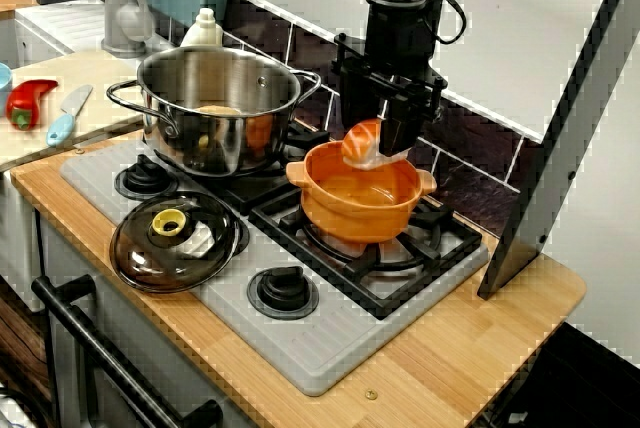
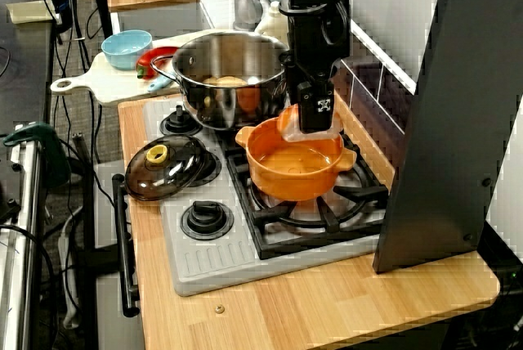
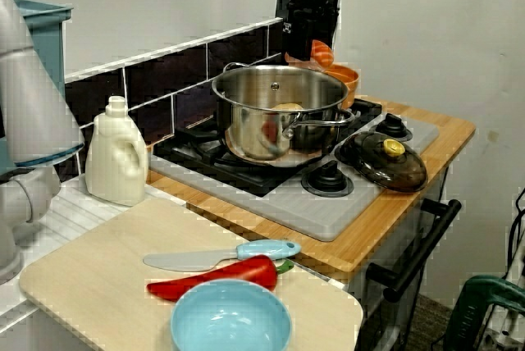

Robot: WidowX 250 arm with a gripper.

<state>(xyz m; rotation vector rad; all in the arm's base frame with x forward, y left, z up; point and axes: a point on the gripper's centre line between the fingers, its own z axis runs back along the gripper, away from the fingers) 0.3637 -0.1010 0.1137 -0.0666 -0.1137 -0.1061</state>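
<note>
Pinched in the gripper (image 1: 392, 148): a salmon slice (image 1: 362, 141). Sticks out left of the fingers and hangs just above the far rim of the orange pot (image 1: 345, 220). Far left of that, a steel pot (image 1: 190, 143); near left, a glass lid (image 1: 180, 243) on the stove (image 1: 330, 348).

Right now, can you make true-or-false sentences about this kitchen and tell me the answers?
1. The end effector holds an orange and white food piece over the orange pot. True.
2. The glass lid sits on the steel pot. False: it lies on the stove, beside the open pot.
3. The blue bowl stands on the stove. False: it stands on the cutting board.
4. A red pepper lies next to the knife. True.
</note>
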